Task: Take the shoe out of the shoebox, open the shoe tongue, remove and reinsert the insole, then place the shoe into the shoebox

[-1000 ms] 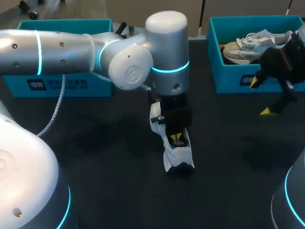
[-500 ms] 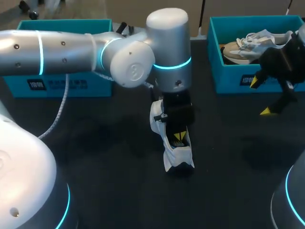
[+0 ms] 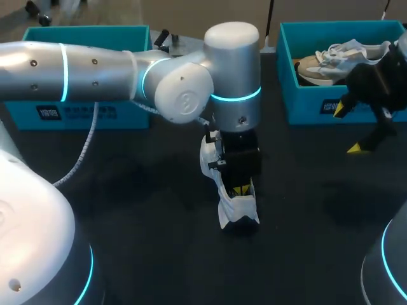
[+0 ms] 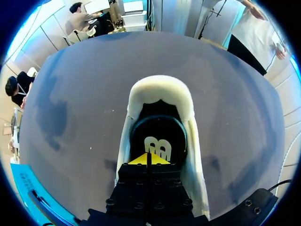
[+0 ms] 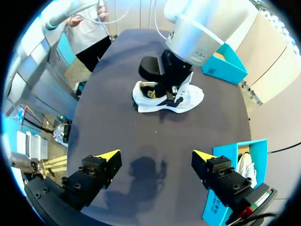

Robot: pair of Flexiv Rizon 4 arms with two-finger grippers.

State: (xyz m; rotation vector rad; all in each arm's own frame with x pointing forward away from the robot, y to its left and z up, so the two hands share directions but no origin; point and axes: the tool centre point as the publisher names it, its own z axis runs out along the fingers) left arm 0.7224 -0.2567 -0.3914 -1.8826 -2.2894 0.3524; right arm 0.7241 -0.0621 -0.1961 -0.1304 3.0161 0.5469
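A white shoe (image 3: 230, 204) lies on the dark table near the middle, its opening facing up. My left arm reaches across from the left, and my left gripper (image 3: 239, 189) points straight down into that opening. In the left wrist view the left gripper (image 4: 149, 159) is shut, its yellow tips pressed together just over the black insole (image 4: 158, 137) inside the shoe (image 4: 160, 96). Nothing shows between the tips. My right gripper (image 3: 348, 129) hangs open at the right, in front of the right shoebox (image 3: 305, 105). Ahead of the right gripper (image 5: 155, 156) lies the shoe (image 5: 188, 100), well apart.
A second, beige and white shoe (image 3: 327, 58) lies in the right teal shoebox. Another teal shoebox (image 3: 82, 111) stands at the back left. The left arm's wrist (image 5: 197, 28) towers over the shoe in the right wrist view.
My left arm has shifted a little to the right and its gripper has sunk slightly deeper into the shoe. The right arm has not moved.
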